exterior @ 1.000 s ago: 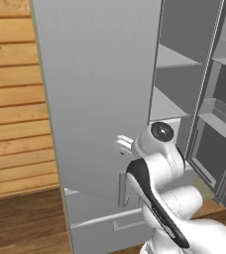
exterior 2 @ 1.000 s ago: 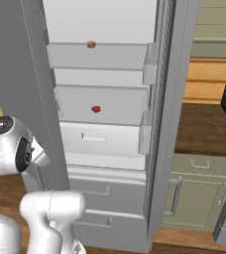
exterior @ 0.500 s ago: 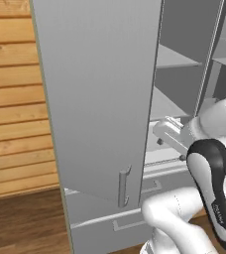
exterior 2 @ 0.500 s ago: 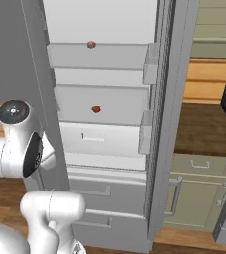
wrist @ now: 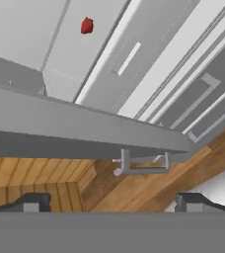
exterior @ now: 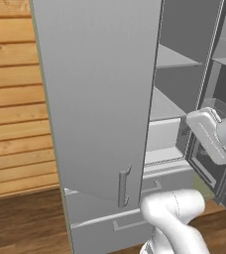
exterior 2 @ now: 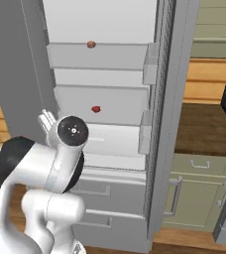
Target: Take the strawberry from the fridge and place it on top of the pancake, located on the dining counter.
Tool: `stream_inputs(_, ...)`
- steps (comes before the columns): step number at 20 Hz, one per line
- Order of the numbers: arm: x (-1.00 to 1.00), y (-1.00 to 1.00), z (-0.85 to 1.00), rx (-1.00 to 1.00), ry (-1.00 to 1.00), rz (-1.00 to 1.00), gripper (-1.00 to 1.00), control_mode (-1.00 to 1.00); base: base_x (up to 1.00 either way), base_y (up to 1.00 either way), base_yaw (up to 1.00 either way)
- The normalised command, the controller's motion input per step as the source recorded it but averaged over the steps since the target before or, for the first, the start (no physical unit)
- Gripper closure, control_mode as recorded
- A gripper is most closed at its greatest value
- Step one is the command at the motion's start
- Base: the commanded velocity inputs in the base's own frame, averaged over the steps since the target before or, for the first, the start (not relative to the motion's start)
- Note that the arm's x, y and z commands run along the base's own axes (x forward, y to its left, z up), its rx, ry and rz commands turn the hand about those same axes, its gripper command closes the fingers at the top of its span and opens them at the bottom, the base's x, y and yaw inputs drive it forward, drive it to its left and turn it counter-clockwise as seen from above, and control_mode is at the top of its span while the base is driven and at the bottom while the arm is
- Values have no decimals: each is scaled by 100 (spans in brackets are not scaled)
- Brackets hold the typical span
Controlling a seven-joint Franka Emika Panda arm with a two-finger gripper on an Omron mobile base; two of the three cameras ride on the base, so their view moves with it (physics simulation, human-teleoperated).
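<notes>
Strawberry [exterior 2: 96,108] sits on a fridge [exterior 2: 164,99] shelf; end effector [wrist: 112,201] spread wide, empty.

Hand camera looking along the gripper [wrist: 112,201] — its two dark tips are standing wide apart at the bottom edge, nothing lying between them. A grey fridge [wrist: 149,64] door edge is crossing the frame, its bar handle [wrist: 143,165] hanging below it over wooden floor [wrist: 134,190]. Beyond, pale shelves are running diagonally — the strawberry [wrist: 87,25] is sitting on one at the top.
</notes>
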Motion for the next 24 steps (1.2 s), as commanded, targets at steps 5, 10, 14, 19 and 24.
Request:
stream_inputs(5,81,-2,-19,27,-1,7,-100,-100,0,0,0)
stream_inputs(10,87,0,-29,22,0,8,-100,-100,0,0,0)
stream_inputs(14,83,0,-33,19,0,8,-100,-100,0,0,0)
stream_inputs(19,81,7,-35,14,0,8,-100,-100,0,0,0)
stream_inputs(24,72,21,-31,12,0,10,-100,-100,0,0,0)
